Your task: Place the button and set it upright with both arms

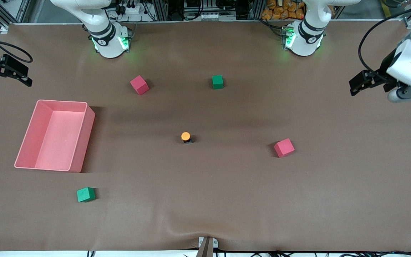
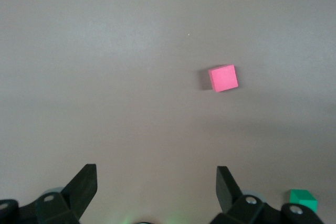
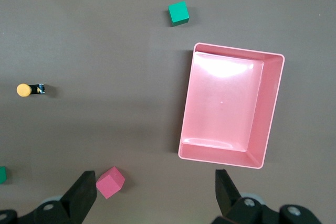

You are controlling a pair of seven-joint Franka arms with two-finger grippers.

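The button (image 1: 186, 137) sits near the middle of the brown table, its round orange cap over its black body; the right wrist view shows the button (image 3: 29, 89) small and far off. My left gripper (image 1: 354, 86) hangs high over the left arm's end of the table, open and empty, and nothing lies between its fingers in its own view (image 2: 156, 174). At the right arm's end, my right gripper (image 1: 13, 82) is also raised, open and empty, with a red cube on the table showing between its fingers (image 3: 155, 178). Both grippers are far from the button.
A pink bin (image 1: 87, 139) (image 3: 273, 114) stands toward the right arm's end. Red cubes (image 1: 139, 85) (image 1: 284, 147) and green cubes (image 1: 217, 81) (image 1: 85, 194) lie scattered around the button. The left wrist view shows a red cube (image 2: 223, 78) and a green cube (image 2: 303, 201).
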